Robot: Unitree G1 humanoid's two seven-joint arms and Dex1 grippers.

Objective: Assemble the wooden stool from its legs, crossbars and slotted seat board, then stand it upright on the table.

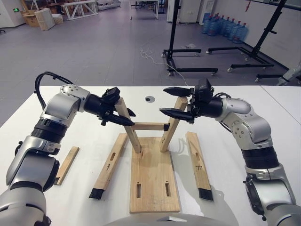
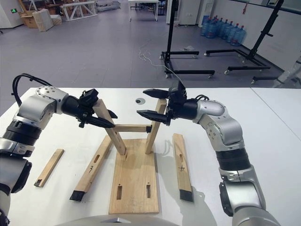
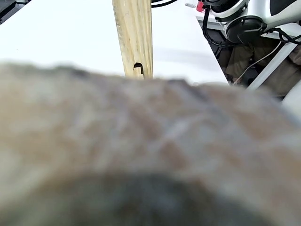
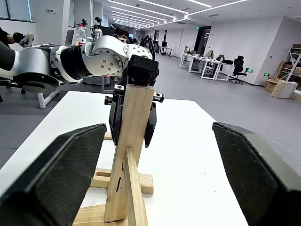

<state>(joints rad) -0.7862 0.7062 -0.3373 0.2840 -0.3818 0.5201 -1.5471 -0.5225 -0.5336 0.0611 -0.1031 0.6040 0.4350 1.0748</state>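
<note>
Wood-frame step: clenched left leg point(image 1: 133, 137) in left gripper point(image 1: 116, 115), spread right gripper point(image 1: 174, 101) near right leg point(image 1: 170, 133); next needed loose legs point(image 1: 109, 167) slotted into seat board point(image 1: 153, 193)

Bare pale wood on a matt white table point(image 1: 221, 160).
Seat board point(image 1: 153, 179) smooth, unvarnished; lower-right leg point(image 1: 198, 162) shows grain, tip black.
</note>
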